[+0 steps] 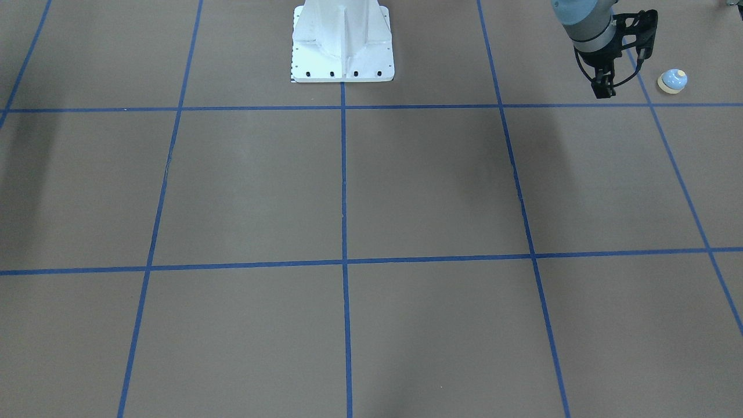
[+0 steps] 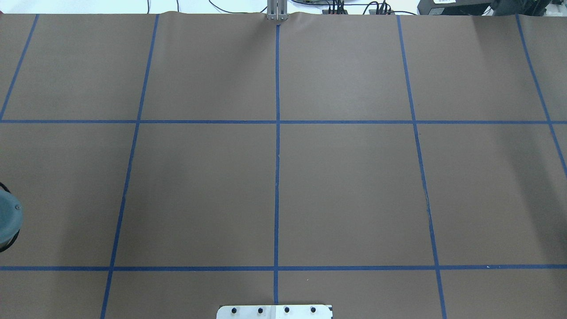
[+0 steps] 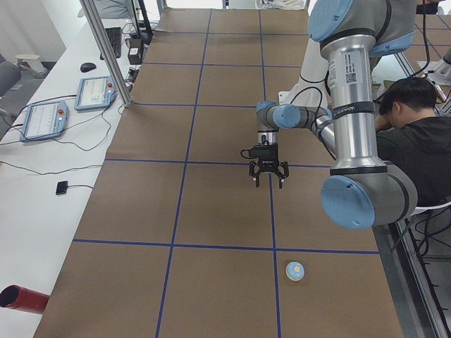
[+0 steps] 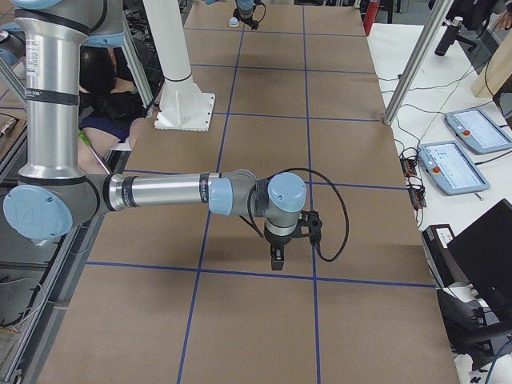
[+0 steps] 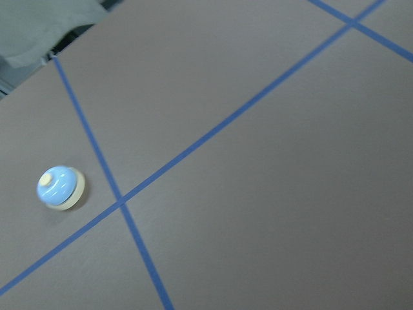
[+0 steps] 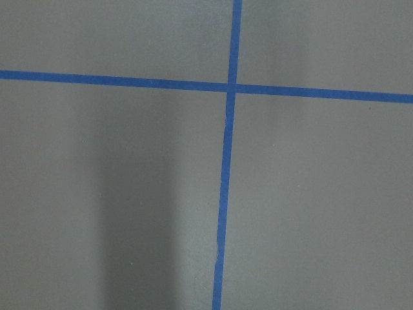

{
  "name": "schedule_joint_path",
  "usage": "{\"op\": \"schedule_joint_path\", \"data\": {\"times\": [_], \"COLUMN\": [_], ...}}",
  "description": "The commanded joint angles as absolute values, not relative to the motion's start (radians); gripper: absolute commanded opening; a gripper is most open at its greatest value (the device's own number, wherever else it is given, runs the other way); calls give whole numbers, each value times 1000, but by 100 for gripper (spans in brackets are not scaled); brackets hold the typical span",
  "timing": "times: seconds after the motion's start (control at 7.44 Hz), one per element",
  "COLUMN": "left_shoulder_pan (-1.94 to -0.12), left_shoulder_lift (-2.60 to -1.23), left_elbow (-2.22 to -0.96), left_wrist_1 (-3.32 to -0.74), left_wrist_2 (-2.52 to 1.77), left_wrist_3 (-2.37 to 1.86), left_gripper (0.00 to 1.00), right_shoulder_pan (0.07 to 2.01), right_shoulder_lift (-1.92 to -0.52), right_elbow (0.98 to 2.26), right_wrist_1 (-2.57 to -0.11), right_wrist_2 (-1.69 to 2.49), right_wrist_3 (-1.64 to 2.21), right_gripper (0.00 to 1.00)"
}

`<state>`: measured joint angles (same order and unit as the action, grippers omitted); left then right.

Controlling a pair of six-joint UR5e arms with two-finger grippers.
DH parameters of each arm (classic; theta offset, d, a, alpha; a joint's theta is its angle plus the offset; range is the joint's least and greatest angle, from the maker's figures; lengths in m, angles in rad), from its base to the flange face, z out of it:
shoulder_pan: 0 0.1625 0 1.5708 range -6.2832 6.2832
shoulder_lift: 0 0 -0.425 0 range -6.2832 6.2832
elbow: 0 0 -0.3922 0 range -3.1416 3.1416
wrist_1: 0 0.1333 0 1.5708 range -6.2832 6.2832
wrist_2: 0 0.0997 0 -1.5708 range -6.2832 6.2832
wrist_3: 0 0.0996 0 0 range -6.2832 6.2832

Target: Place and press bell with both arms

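The bell [image 1: 673,80] is a small light-blue dome with a cream button and a cream base ring. It stands upright on the brown table near the robot's left end. It also shows in the exterior left view [image 3: 295,270] and the left wrist view [image 5: 60,188]. My left gripper [image 1: 602,92] hangs above the table, a short way from the bell and apart from it. In the exterior left view [image 3: 268,182] its fingers are spread and empty. My right gripper [image 4: 276,260] points down over a blue tape line far from the bell. I cannot tell whether it is open or shut.
The white bolted pedestal [image 1: 342,46] stands at the robot's side of the table. Blue tape lines [image 2: 277,177] divide the brown surface into squares. A seated person [image 3: 416,134] is beside the table. A red cylinder [image 3: 21,299] and control pendants [image 3: 42,118] lie on the side bench.
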<state>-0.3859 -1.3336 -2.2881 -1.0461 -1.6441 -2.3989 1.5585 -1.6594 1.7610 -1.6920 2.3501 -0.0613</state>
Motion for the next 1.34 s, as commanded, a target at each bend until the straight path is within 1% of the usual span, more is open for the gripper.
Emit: {"op": "schedule_joint_path", "data": {"times": [0.0,0.13,0.4,0.54,0.81,0.94,1.21], "left_shoulder_pan": [-303,-252,-201,-184,-161,-150,-137], "left_shoulder_lift": [-1270,-1205,-1138,-1135,-1134,-1131,-1085], "left_elbow": [-2188,-2178,-2123,-2099,-1981,-1944,-1942], "left_wrist_1": [-1054,-1069,-1132,-1144,-1245,-1282,-1314], "left_wrist_2": [-1637,-1638,-1640,-1640,-1638,-1638,-1625], "left_wrist_3": [-2619,-2688,-2837,-2880,-2916,-2936,-2948], "left_gripper": [100,100,100,100,100,100,100], "right_shoulder_pan": [1559,1559,1559,1559,1559,1559,1559], "right_shoulder_lift": [-1658,-1658,-1658,-1658,-1658,-1658,-1658], "right_elbow": [1764,1772,1775,1776,1776,1782,1782], "right_wrist_1": [-1692,-1692,-1692,-1692,-1692,-1692,-1692], "right_wrist_2": [2350,2350,2350,2350,2349,2349,2347], "right_wrist_3": [-63,-61,-61,-61,-63,-64,-63], "right_gripper": [100,100,100,100,100,100,100]}}
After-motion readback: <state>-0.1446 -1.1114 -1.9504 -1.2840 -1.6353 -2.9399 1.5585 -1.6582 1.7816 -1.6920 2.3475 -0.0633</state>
